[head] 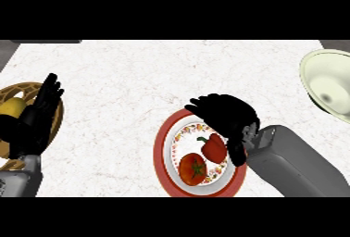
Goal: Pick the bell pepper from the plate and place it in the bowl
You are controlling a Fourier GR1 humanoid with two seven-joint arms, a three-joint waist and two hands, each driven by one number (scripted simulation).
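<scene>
A red bell pepper point(214, 147) with a green stem lies on a red-rimmed plate point(164, 143) with a flowered band, at the lower middle of the counter. A red tomato point(192, 169) sits just below it on the same plate. My right hand point(226, 113) hovers over the plate's upper right part, fingers curled downward, its thumb reaching down along the pepper's right side. The hand holds nothing that I can see. The pale green bowl point(329, 83) stands at the far right edge. My left hand point(37, 111) rests open at the left, fingers up.
A wicker basket point(21, 90) with a yellow fruit point(12, 107) sits at the left edge, partly behind my left hand. White marble counter stretches between the plate and the bowl. The counter's back edge runs along the top.
</scene>
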